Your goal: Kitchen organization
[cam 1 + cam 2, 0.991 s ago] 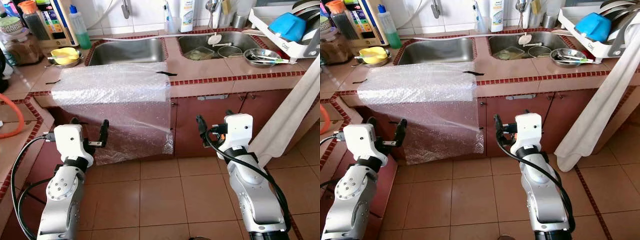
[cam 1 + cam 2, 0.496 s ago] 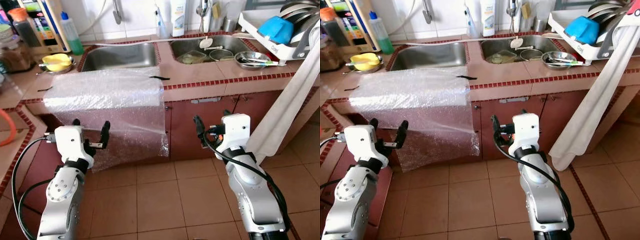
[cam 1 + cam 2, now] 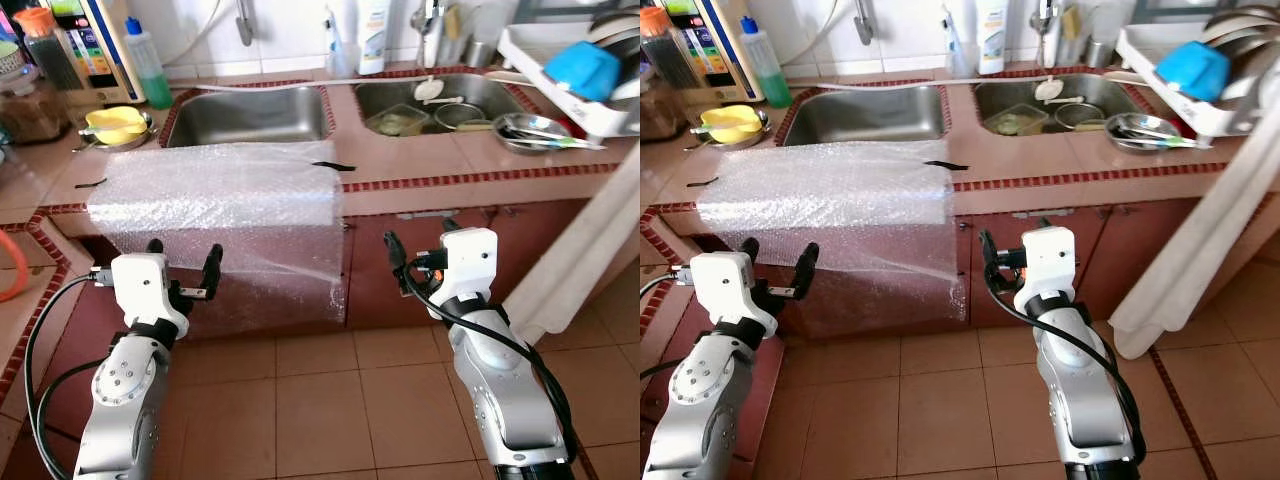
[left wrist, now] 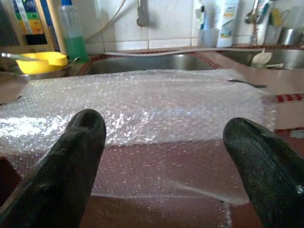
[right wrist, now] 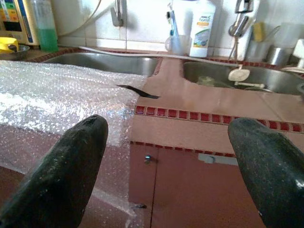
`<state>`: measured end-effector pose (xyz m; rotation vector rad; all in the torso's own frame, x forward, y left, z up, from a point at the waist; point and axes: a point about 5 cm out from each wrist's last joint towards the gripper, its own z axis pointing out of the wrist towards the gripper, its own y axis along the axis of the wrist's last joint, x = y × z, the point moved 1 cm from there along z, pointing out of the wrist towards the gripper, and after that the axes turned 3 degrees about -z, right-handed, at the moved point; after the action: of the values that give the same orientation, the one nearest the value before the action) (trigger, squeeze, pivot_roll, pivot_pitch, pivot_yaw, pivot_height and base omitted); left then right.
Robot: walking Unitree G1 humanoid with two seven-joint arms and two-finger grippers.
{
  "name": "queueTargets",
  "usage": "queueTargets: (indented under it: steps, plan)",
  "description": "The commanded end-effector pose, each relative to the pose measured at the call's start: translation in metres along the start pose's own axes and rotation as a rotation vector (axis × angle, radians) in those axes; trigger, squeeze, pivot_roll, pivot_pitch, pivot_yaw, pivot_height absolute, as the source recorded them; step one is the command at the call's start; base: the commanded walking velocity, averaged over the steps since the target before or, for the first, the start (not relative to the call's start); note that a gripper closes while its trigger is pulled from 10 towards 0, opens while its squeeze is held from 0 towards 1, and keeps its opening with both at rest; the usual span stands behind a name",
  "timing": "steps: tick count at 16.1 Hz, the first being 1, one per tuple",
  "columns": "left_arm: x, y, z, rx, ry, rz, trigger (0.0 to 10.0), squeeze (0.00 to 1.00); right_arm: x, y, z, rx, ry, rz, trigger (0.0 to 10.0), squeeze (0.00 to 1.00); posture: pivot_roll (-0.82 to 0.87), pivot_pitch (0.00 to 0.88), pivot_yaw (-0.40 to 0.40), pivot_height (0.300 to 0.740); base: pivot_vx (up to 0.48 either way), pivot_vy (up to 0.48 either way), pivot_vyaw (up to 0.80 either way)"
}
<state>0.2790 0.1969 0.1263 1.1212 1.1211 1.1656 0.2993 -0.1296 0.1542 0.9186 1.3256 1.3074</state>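
- Fingers of both grippers stood spread wide and held nothing: the left gripper point(image 3: 182, 272) hung low in front of the draped bubble wrap point(image 3: 225, 215), and the right gripper point(image 3: 418, 262) faced the cabinet door point(image 3: 1025, 250) just beside the sheet's free edge.
- Bubble wrap lay across the tiled surface point(image 3: 420, 160) in front of the left sink point(image 3: 248, 112), with its lower half hanging over the front edge down the cabinet face, held by strips of black tape point(image 3: 332, 165) at its corners.
- Judged from its look, the sheet was very light, limp and slippery, likely to crumple or slide rather than lift flat, and the tape would resist a pull.
- Best hold seemed the loose hanging lower edge or a side corner, pinched in a fold, one gripper at each side.
- Further out stood a yellow bowl point(image 3: 117, 121), a green bottle point(image 3: 146, 62), and the right sink point(image 3: 450, 92) with dishes, beside a dish rack point(image 3: 575, 75).
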Motion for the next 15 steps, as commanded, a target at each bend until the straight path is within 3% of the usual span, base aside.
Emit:
queueTargets:
  steps: [1, 15]
  plan:
    - [-0.0009, 0.0026, 0.0008, -0.006, -0.006, 0.006, 10.0, 0.00, -0.0013, -0.0022, -0.0010, 0.006, -0.001, -0.006, 10.0, 0.00, -0.17, 0.073, 0.083, 0.740, 0.480, 0.000, 0.00]
    - [-0.0043, 0.0006, 0.0006, 0.008, -0.033, 0.010, 10.0, 0.00, 0.0008, -0.0035, -0.0021, 0.006, -0.004, -0.005, 10.0, 0.00, -0.17, 0.078, 0.093, 0.740, 0.480, 0.000, 0.00]
